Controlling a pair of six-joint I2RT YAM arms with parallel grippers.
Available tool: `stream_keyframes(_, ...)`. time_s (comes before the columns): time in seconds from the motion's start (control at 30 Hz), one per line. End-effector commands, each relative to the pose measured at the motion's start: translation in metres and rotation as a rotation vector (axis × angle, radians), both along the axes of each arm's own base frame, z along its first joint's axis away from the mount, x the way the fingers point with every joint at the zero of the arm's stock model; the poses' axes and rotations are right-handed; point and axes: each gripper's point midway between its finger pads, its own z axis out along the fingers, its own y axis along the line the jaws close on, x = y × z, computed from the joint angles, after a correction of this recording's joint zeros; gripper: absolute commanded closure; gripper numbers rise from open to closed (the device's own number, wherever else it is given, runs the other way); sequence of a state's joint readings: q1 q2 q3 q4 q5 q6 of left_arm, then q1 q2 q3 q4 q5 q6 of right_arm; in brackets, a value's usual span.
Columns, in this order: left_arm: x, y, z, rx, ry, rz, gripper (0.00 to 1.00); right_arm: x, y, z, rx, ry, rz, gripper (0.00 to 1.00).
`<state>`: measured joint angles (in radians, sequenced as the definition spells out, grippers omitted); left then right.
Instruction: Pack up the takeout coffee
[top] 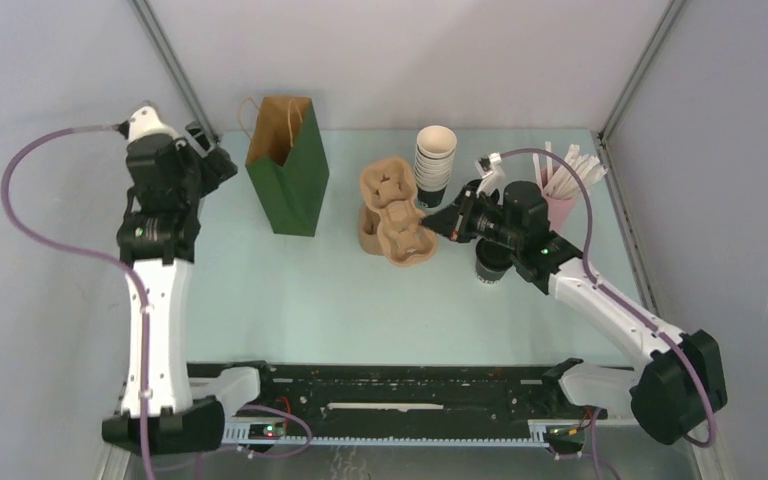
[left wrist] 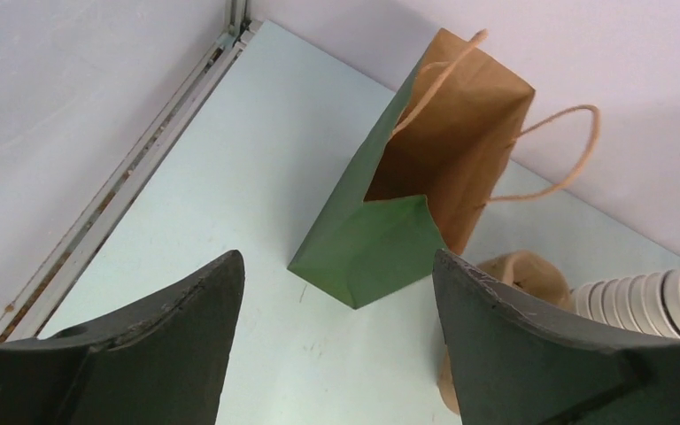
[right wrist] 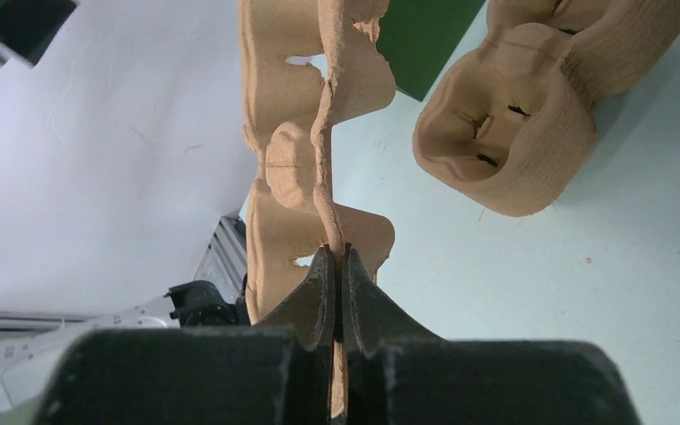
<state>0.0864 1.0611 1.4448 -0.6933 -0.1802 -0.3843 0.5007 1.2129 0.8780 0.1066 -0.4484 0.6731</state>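
Observation:
The takeout coffee [top: 490, 266], a small dark cup, stands on the table mostly in view beside my right arm. My right gripper [top: 432, 222] [right wrist: 336, 252] is shut on the rim of one brown pulp cup carrier [top: 407, 238] [right wrist: 305, 133], held roughly level above the other carrier. The green paper bag [top: 290, 165] [left wrist: 381, 239] stands open and upright, its brown inside showing. My left gripper [top: 220, 160] [left wrist: 336, 258] hovers left of the bag, open with nothing between its fingers.
A tall stack of white-rimmed cups [top: 435, 158] [left wrist: 646, 301] stands behind the carriers. A pink cup of white sticks [top: 563, 190] is at the back right. Enclosure walls and metal rails [left wrist: 133, 177] border the table.

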Motion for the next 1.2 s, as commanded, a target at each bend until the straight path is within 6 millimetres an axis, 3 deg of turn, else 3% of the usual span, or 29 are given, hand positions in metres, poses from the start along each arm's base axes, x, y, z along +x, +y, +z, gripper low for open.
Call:
stream_keyframes(0.0, 0.044, 0.005, 0.001, 0.007, -0.015, -0.004, 0.17, -0.016, -0.015, 0.009, -0.025, -0.052, 0.03, 1.0)
stream_keyframes(0.13, 0.076, 0.007, -0.012, 0.022, 0.057, -0.021, 0.2, -0.022, -0.029, 0.016, -0.026, -0.075, 0.013, 1.0)
stream_keyframes(0.37, 0.11, 0.008, -0.028, 0.039, 0.11, -0.052, 0.35, -0.027, -0.048, 0.015, -0.019, -0.06, -0.013, 1.0)
stream_keyframes(0.47, 0.121, -0.002, -0.037, 0.024, 0.137, -0.113, 0.38, -0.026, -0.052, 0.015, -0.018, -0.057, -0.017, 1.0)
stream_keyframes(0.63, 0.128, -0.005, -0.054, 0.018, 0.177, -0.117, 0.36, -0.027, -0.054, 0.017, -0.01, -0.057, -0.019, 1.0)
stream_keyframes(0.87, 0.137, -0.01, -0.078, 0.027, 0.231, -0.136, 0.52, -0.027, -0.056, 0.015, -0.016, -0.049, -0.019, 1.0)
stream_keyframes(1.17, 0.141, -0.017, -0.09, 0.029, 0.262, -0.163, 0.64, -0.029, -0.055, 0.012, -0.013, -0.036, -0.011, 1.0)
